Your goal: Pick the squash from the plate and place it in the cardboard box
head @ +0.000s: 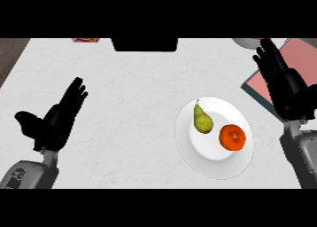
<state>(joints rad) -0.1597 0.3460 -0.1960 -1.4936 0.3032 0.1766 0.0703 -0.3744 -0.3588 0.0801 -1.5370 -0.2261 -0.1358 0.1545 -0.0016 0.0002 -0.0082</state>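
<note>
Resting on plate: a green pear-shaped squash [202, 118] lies on the left half of the white plate [213, 170], stem end pointing to the counter's far edge.
Beside it: an orange round fruit [232, 137] sits on the same plate, just right of the squash, apart from it.
Plate: toward the counter's [135, 88] right side, nearer its front edge.
Left hand [56, 119]: over the counter's left part, fingers straight and spread, holding nothing.
Right hand [285, 82]: near the right edge, fingers straight, close together, pointing up, empty.
Box: a dark box [145, 44] at the far edge, middle.
Right corner: a pink open box with dark rim, partly behind the right hand.
Far left edge: a small red and yellow thing [85, 40], too cut off to name.
</note>
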